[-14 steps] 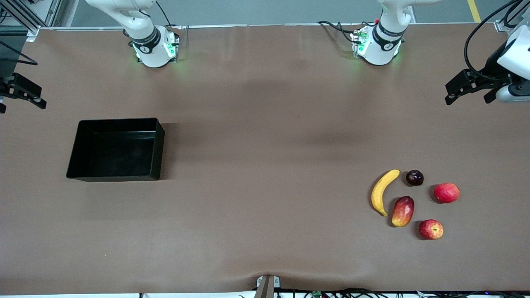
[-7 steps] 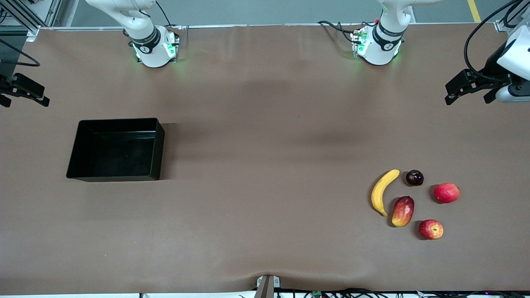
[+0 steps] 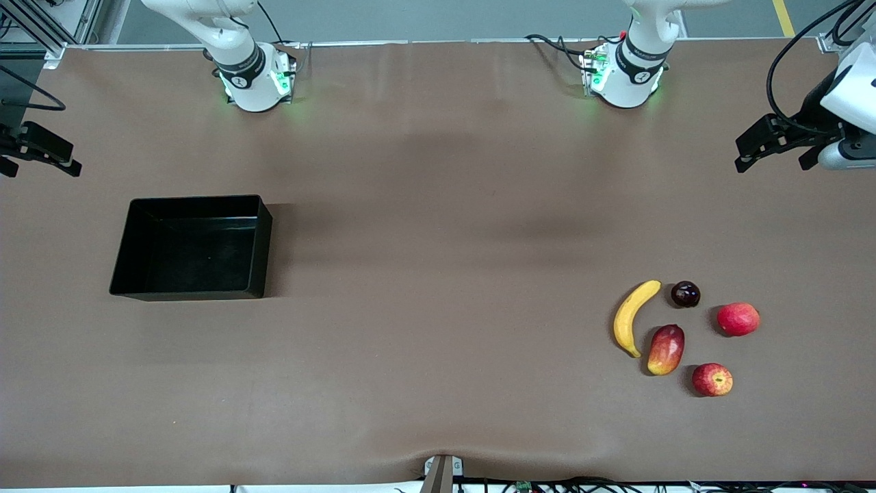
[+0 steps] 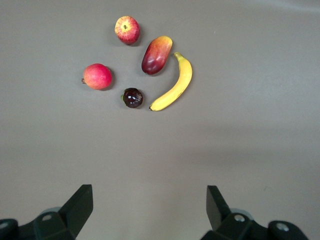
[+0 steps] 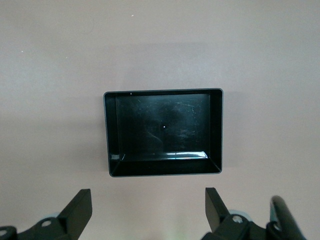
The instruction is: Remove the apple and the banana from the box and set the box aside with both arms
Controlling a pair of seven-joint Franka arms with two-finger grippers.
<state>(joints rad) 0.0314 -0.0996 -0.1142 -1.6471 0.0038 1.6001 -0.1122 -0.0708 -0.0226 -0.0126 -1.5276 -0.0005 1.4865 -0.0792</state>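
The yellow banana (image 3: 633, 316) and the small red apple with yellow streaks (image 3: 712, 379) lie on the table at the left arm's end; the apple is nearest the front camera. Both show in the left wrist view, banana (image 4: 172, 85) and apple (image 4: 127, 29). The empty black box (image 3: 263, 246) stands at the right arm's end and shows in the right wrist view (image 5: 162, 91). My left gripper (image 3: 773, 161) is open and empty, up over the table's edge, apart from the fruits (image 4: 150, 205). My right gripper (image 3: 37, 168) is open and empty, up beside the box (image 5: 148, 207).
A red-yellow mango (image 3: 666, 349), a plain red round fruit (image 3: 738, 319) and a small dark round fruit (image 3: 685, 294) lie among the task fruits. Bare brown table lies between the box and the fruits. Both arm bases stand along the edge farthest from the front camera.
My right gripper has shifted slightly at the table's edge. The left gripper, the box and the fruits have not moved.
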